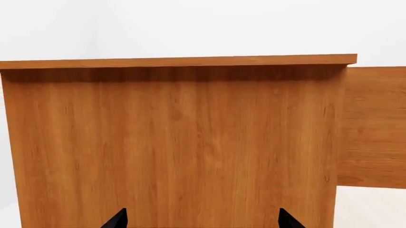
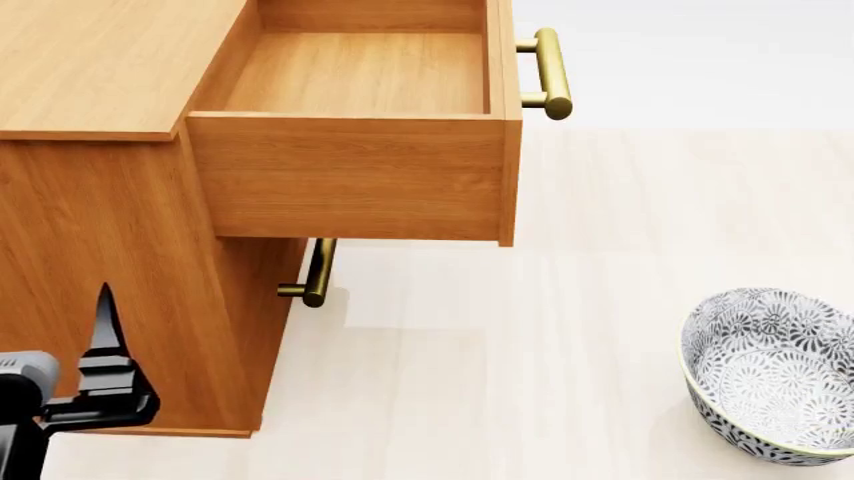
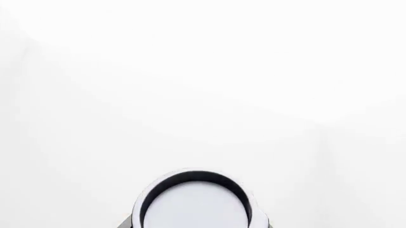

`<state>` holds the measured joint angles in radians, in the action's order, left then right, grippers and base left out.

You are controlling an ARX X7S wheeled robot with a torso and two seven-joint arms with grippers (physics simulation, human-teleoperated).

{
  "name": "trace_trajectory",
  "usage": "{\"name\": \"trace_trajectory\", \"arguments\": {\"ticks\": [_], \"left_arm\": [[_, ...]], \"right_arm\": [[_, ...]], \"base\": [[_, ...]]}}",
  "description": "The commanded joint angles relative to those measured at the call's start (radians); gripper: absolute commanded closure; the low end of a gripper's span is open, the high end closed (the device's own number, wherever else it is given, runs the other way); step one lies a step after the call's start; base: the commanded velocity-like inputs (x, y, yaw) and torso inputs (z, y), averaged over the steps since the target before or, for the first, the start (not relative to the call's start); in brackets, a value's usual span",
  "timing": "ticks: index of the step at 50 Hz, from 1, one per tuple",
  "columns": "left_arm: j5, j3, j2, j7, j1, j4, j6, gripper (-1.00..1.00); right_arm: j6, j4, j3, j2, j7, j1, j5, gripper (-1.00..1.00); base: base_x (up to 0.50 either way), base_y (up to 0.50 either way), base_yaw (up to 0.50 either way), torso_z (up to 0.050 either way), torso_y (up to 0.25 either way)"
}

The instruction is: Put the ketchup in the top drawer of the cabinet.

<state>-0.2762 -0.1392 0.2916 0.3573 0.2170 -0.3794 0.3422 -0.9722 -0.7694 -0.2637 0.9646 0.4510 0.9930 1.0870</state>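
Observation:
The orange-brown cabinet (image 2: 94, 60) fills the head view's left. Its top drawer (image 2: 347, 175) is pulled out and empty, brass handle (image 2: 547, 75) on its front. In the right wrist view the round silver-grey lid of the ketchup (image 3: 195, 204) sits right between my right gripper's jaws, which show only as thin slivers hugging its sides; the label is hidden. The right gripper is out of the head view. My left gripper (image 2: 100, 350) is open and empty, facing the cabinet's side panel (image 1: 178, 142); its black fingertips (image 1: 117, 219) stand wide apart, and the drawer's side (image 1: 374, 123) juts past the panel.
The lower drawer is closed, its brass handle (image 2: 318, 272) below the open drawer. A grey-patterned bowl (image 2: 774, 375) stands on the pale floor at the head view's right. Pale floor lies between cabinet and bowl.

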Motion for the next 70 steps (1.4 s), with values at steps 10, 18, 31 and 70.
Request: {"name": "trace_trajectory", "arguments": {"ticks": [10, 18, 31, 70], "left_arm": [[-0.006, -0.005, 0.003, 0.005, 0.004, 0.012, -0.008, -1.00], [-0.008, -0.007, 0.005, 0.009, 0.007, 0.007, -0.003, -1.00], [-0.010, -0.013, 0.008, 0.013, 0.011, 0.010, -0.005, -1.00], [-0.014, -0.032, 0.012, 0.025, 0.020, 0.018, -0.011, -1.00]], "right_arm": [[0.058, 0.213, 0.418, -0.173, -0.123, 0.366, -0.200, 1.00], [0.117, 0.312, 0.508, -0.244, -0.184, 0.430, -0.280, 1.00], [0.203, 0.469, 0.591, -0.342, -0.263, 0.497, -0.356, 1.00], [0.533, 1.162, 0.727, -0.644, -0.541, 0.693, -0.516, 1.00]], "base": [[0.00, 0.00, 0.00, 0.000, 0.000], [0.00, 0.00, 0.00, 0.000, 0.000], [0.00, 0.00, 0.00, 0.000, 0.000], [0.00, 0.00, 0.00, 0.000, 0.000]]}}
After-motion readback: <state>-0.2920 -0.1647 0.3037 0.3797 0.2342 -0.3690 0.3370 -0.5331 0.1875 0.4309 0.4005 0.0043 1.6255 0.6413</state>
